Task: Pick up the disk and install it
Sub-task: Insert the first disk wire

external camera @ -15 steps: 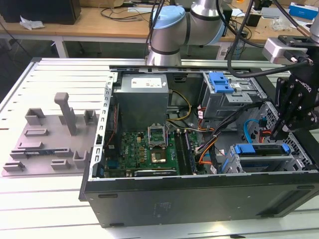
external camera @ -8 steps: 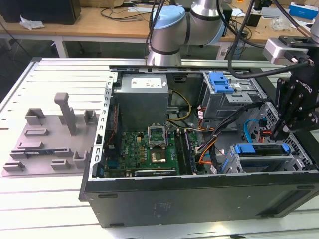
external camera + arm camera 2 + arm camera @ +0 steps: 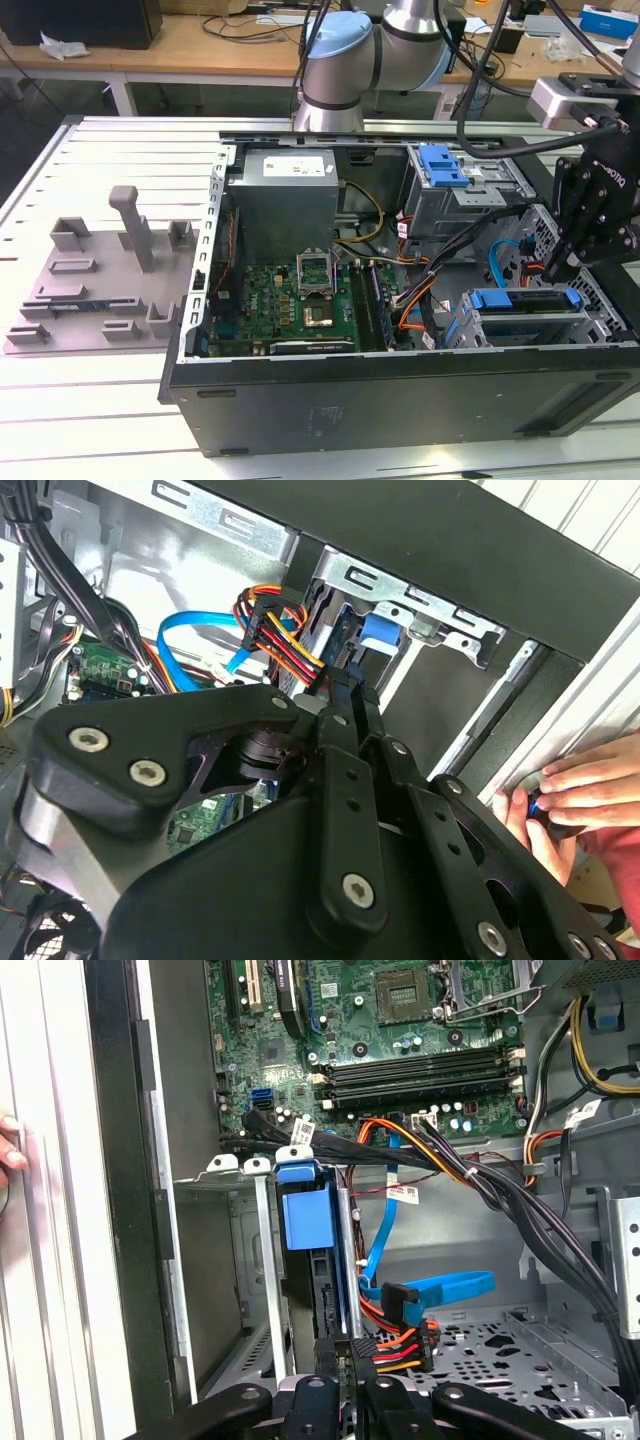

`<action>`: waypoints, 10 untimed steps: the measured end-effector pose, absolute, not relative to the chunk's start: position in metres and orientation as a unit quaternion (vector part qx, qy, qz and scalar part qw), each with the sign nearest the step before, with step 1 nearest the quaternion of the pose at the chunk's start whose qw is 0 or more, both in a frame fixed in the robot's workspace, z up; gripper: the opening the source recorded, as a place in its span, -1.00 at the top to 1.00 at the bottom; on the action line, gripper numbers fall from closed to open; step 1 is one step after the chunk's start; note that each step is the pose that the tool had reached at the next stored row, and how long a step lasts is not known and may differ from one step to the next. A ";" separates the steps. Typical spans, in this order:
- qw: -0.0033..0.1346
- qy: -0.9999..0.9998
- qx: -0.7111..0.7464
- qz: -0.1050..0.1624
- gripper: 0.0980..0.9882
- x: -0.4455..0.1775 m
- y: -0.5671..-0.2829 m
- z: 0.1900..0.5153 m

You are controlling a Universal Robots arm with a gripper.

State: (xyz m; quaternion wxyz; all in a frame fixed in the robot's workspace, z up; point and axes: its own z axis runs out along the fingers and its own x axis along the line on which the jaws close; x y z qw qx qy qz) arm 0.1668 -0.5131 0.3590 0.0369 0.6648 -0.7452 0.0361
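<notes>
Wood bench (image 3: pixel 200 45) w/ cables behind slatted metal table (image 3: pixel 90 160).

this looks like an electronics lab or workshop. an open computer case (image 3: pixel 400 390) lies on a ribbed metal table (image 3: pixel 120 150), its circuit board (image 3: pixel 290 305) and cables (image 3: pixel 430 1160) bared. at nine o'clock of the case sits a grey fixture plate (image 3: pixel 90 290). at twelve o'clock a wooden bench (image 3: pixel 200 45) carries loose wires, behind the robot arm (image 3: pixel 350 60).
</notes>
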 end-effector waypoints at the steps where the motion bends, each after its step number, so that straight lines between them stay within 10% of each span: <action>1: 0.037 -0.745 0.665 0.036 0.85 0.167 -0.513 0.359; 10: 0.037 -0.745 0.665 0.036 0.85 0.167 -0.513 0.357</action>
